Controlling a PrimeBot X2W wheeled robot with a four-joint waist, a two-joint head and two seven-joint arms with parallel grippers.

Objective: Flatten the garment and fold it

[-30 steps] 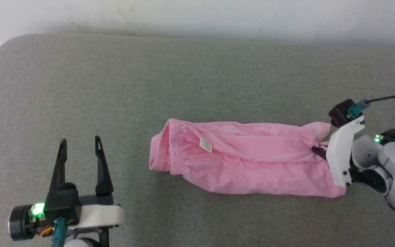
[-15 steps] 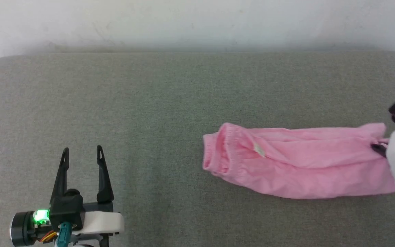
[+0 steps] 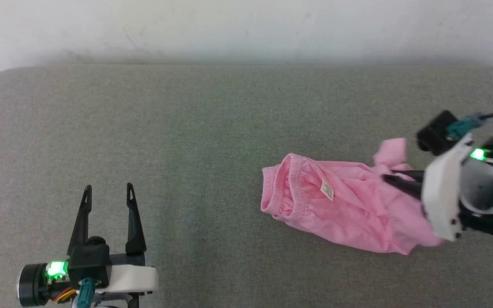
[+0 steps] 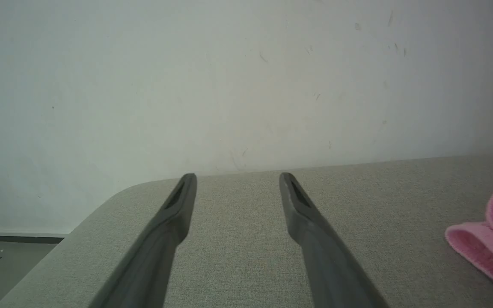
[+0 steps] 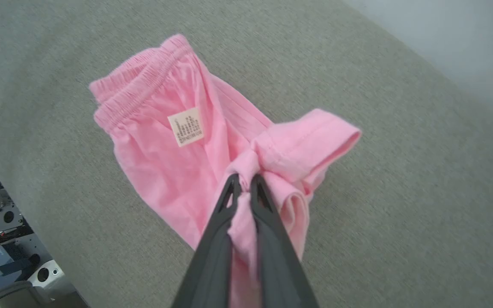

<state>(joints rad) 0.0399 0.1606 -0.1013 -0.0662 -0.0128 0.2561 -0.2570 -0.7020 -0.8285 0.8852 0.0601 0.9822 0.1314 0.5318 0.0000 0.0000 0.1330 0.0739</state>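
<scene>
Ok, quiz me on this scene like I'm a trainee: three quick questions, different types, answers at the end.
1. Which tool grips the garment: A left, B right?
2. True or false: the care label faces up.
3. Fill in: the left tool is ___ (open or shut).

Key
1. B. The right tool is shut on bunched cloth beside a hem.
2. True.
3. Open, and apart from the garment.
</scene>
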